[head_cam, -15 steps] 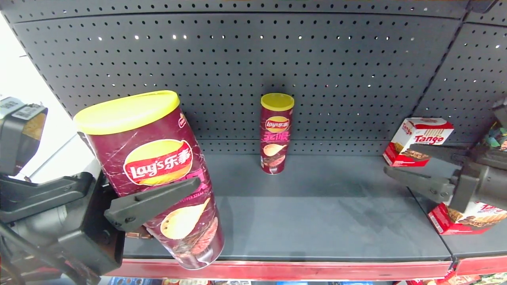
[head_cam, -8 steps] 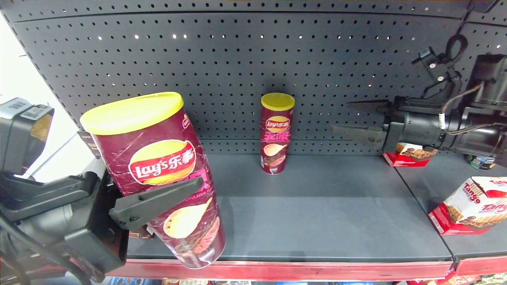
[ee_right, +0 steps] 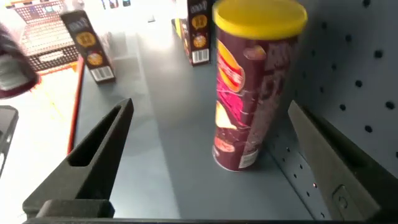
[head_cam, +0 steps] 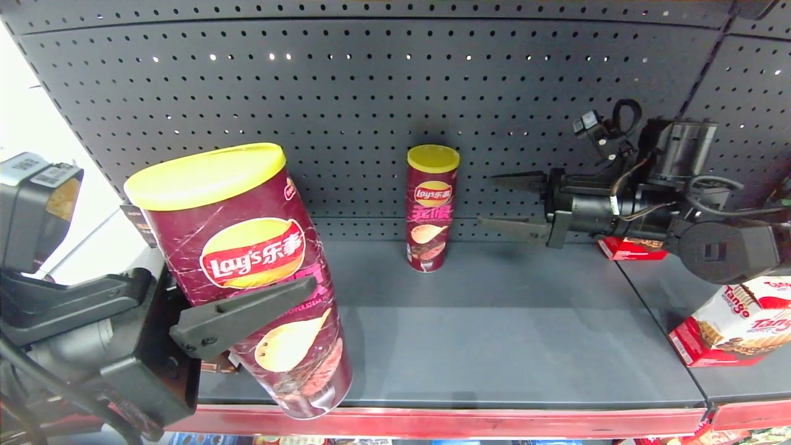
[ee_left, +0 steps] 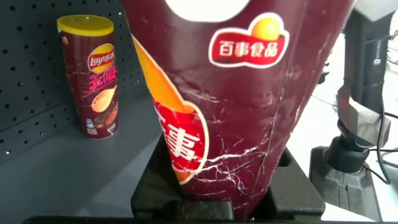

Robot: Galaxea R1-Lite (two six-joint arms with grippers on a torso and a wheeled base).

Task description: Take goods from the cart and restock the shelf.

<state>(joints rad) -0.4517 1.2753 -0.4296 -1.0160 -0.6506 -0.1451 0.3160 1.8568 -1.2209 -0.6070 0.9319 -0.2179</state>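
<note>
Nearest, lower left of the head view: held can (head_cam: 241,247) pinched in the left gripper (head_cam: 259,296), one finger slanting across the front label below the can's middle, the other hidden behind. Tilted, yellow lid leaning toward upper left, base down at the red front lip of the shelf (head_cam: 494,334); touching the lip or just clear of it, cannot tell. Not yet set down. Mid-depth, right edge: a box (head_cam: 729,327) lying askew. Farther in, centre frame: shelf can (head_cam: 432,207) upright against the pegboard (head_cam: 371,93), well apart from the held can. Right of it, at about the same depth: right gripper (head_cam: 488,201) spread wide and holding nothing, tips pointing at the shelf can, near but apart. Likely troubles: catching the base on the lip during the push inward, and so twisting the can in a low grip; letting go while tilted, and so tipping it over, perhaps off the front edge; closing in with the right gripper off-centre, and so knocking the shelf can along the pegboard; bringing both arms to centre frame together, and so clashing.
</note>
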